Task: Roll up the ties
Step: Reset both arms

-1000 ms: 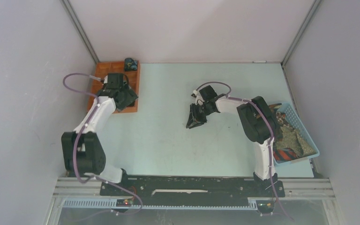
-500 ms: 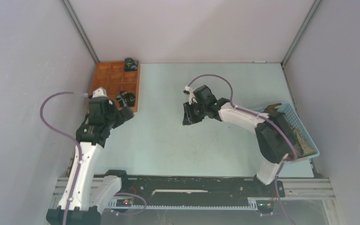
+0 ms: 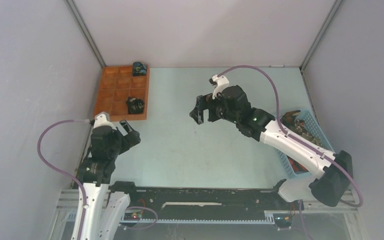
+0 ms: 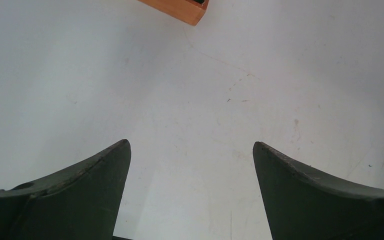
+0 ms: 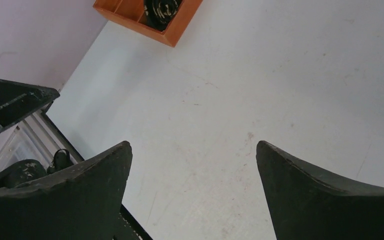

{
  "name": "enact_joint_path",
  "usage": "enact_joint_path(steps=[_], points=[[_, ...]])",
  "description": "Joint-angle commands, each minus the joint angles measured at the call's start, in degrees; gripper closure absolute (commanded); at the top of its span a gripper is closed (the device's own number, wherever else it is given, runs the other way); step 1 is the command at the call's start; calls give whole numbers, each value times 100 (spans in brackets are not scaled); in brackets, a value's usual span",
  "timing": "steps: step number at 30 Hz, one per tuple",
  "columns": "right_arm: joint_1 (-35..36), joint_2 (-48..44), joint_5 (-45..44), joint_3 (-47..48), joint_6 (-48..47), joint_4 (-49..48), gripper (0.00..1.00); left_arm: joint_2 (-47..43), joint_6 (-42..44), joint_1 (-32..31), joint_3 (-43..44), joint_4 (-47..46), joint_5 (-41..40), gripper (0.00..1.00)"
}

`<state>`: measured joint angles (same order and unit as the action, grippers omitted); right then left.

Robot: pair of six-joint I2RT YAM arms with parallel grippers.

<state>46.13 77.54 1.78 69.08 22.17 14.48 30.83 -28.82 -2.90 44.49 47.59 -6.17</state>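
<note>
Ties [image 3: 294,120] are lying heaped in the basket [image 3: 286,164], two rolled ties [image 3: 135,105] sitting in the tray [image 3: 111,95], while the left gripper [image 4: 190,145] and right gripper [image 5: 194,144] are hovering spread and empty; limp, light, slippery fabric is likely wanting a pinch at one end.

two rolled ties, a blue-patterned roll [image 3: 139,68] and a dark roll [image 3: 135,105]. one orange tray [image 3: 114,95]. one blue basket [image 3: 316,129] with a heap of ties [image 3: 300,131], too tangled to count. two grippers: left gripper [image 3: 130,131], right gripper [image 3: 200,111]. one table [image 3: 180,150].
</note>
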Motion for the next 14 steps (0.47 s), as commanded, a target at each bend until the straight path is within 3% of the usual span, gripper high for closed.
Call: enact_joint_path(steps=[1,14], points=[[-24,-145,-44,-2,421,-83,0,-132,-176,-29,-158,-57,-256,2],[417,-624,-995,-319,1050,166,0,-5,-115,-27,-239,-143,42,2]])
